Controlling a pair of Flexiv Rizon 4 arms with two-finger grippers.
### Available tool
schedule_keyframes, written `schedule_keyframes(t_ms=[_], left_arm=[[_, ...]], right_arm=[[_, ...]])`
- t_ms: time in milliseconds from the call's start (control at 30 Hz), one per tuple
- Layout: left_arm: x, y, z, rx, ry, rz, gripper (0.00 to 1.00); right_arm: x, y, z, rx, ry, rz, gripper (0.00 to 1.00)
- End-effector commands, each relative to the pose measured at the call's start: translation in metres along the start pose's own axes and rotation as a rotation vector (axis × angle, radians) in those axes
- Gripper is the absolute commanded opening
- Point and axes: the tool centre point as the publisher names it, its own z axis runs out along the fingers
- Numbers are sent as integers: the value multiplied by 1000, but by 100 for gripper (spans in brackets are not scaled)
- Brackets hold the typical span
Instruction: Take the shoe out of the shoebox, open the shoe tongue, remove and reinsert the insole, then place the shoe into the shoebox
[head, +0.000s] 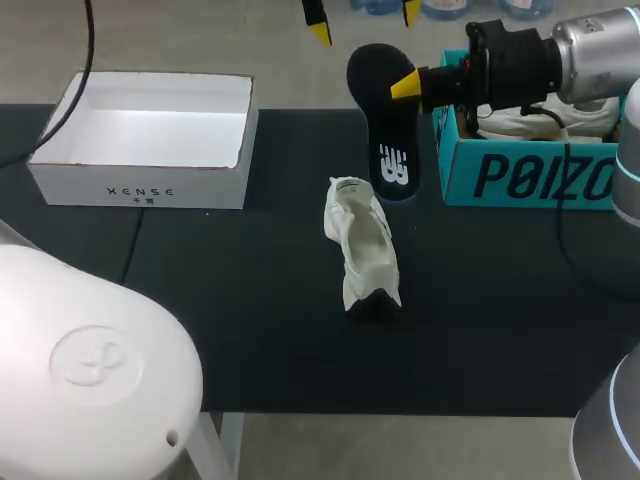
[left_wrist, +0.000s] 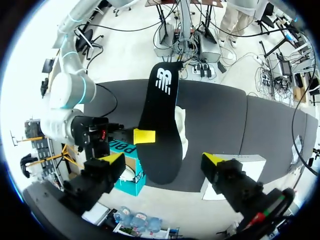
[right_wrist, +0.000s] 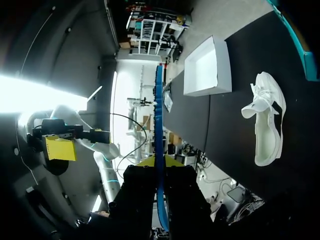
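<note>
at mid-table, nearest me, the shoe (head: 362, 250) sits out on the dark table (head: 250, 330), well apart from both boxes, its mouth turned up and wide. it looks soft and light, with an upper that would cave if pinched, so i'd steady it by the heel collar rather than the toe.

just beyond it the insole (head: 383, 120) hangs between the shoe and the teal shoebox (head: 530, 178). my right gripper (head: 400, 88) is clenched on it, one finger on each face, at the side edge toward the unprinted end. the right wrist view shows it edge-on between the fingers. it is thin foam, light and floppy, so i judge the free printed end will droop or buckle if pushed. a hold nearer the middle would guide it better.

the right arm comes in level from the right. a second shoe (head: 540, 122) lies in the teal shoebox, and the white box (head: 150, 185) stands at the left.

farthest out, my left gripper (head: 364, 20) hovers past the far edge, fingers spread wide, holding nothing, pointed back at the insole.
</note>
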Motion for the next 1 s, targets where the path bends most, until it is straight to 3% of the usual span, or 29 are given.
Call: schedule_keyframes(t_ms=[33, 1000], left_arm=[[-8, -1, -8, -28, 118, -9, 100], [-11, -13, -9, -12, 55, 35, 100]], right_arm=[[-3, 0, 5, 6, 0, 7, 0], [-5, -2, 6, 13, 21, 27, 0]])
